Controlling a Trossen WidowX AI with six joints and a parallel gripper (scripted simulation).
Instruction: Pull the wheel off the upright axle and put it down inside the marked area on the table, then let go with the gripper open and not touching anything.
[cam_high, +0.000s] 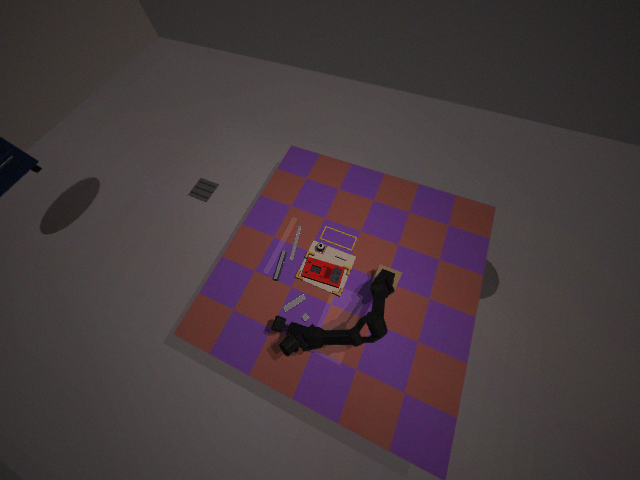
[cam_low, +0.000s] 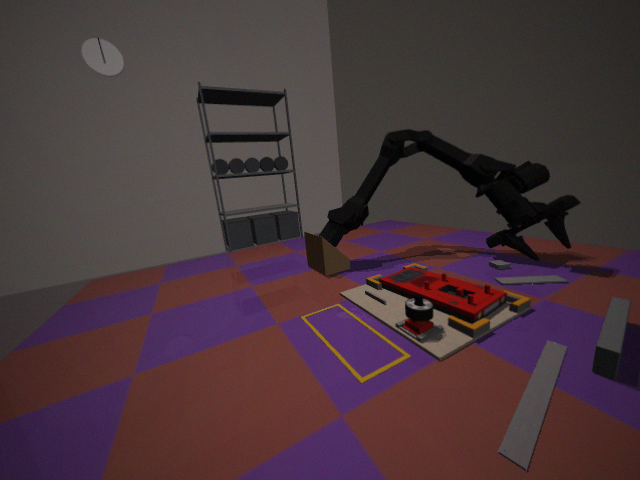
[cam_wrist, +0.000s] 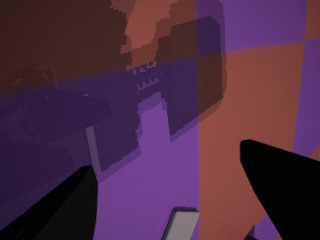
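The gripper (cam_low: 532, 238) hangs in the air with its jaws parted and nothing between them. The wheel (cam_low: 418, 310) sits on its upright axle at the near corner of the beige board (cam_low: 361, 298), beside the red fixture (cam_low: 444, 290). The marked area (cam_low: 354, 341), a yellow outline, lies on the table just beside that board. The gripper is well apart from the wheel, on the far side of the red fixture.

Note these hazards before you proceed:

- Loose grey pieces lie under and near the gripper: a small block (cam_low: 499, 264) and a flat strip (cam_low: 530, 279). If you descend here, the fingertips can strike or scatter them.
- The path to the wheel crosses the red fixture, which carries raised pegs. Travel too low and the fingers can snag on them.
- The jaws are only partly spread. Judge whether this gap spans the wheel; if not, the fingertips land on its top face.
- Pull at a tilt and the wheel can bind on the axle, or drag the board.
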